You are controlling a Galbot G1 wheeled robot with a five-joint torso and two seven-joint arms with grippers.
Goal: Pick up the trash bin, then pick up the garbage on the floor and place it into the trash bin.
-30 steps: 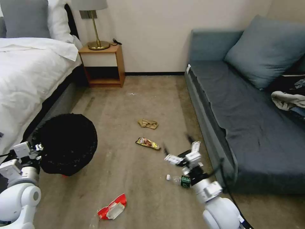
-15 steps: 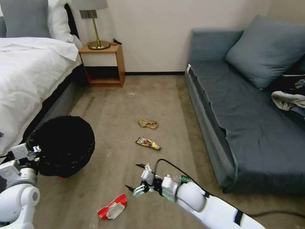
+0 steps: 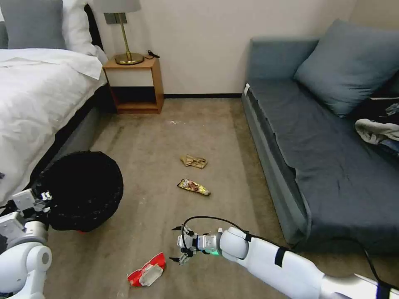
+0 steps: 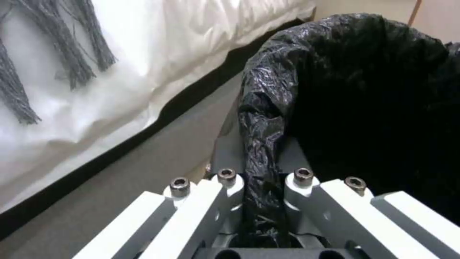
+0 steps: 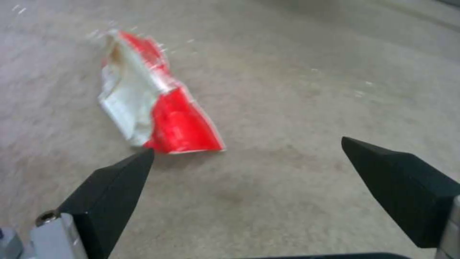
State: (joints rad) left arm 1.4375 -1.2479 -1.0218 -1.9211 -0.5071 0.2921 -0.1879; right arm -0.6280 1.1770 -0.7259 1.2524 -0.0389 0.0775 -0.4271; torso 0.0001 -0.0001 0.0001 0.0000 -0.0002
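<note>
The left tool (image 4: 261, 180) is clamped on the rim of the trash bin (image 3: 81, 191), pinching the black bag (image 4: 268, 118) between its 2 fingers. In the head view the bin is at approx. 9 o'clock of the floor (image 3: 166, 137), just beside the bed (image 3: 37, 104); a bit of its reddish base shows under it. If the bin is lifted or touching the floor, I cannot tell for sure.

The right tool (image 3: 179, 245) is low over the floor at approx. 6 o'clock, its 2 black fingers (image 5: 107, 190) wide apart and holding nothing. The red-and-white packet (image 3: 146, 270) lies flat near it, at 7 o'clock from the tool; in the right wrist view the packet (image 5: 153, 108) is close to 1 fingertip but not between the fingers.

Other garbage on the floor: gold snack wrapper (image 3: 193, 187) near the middle, and crumpled tan paper (image 3: 194, 161) just at 12 o'clock from the wrapper. Both are well apart from the tools.
</note>
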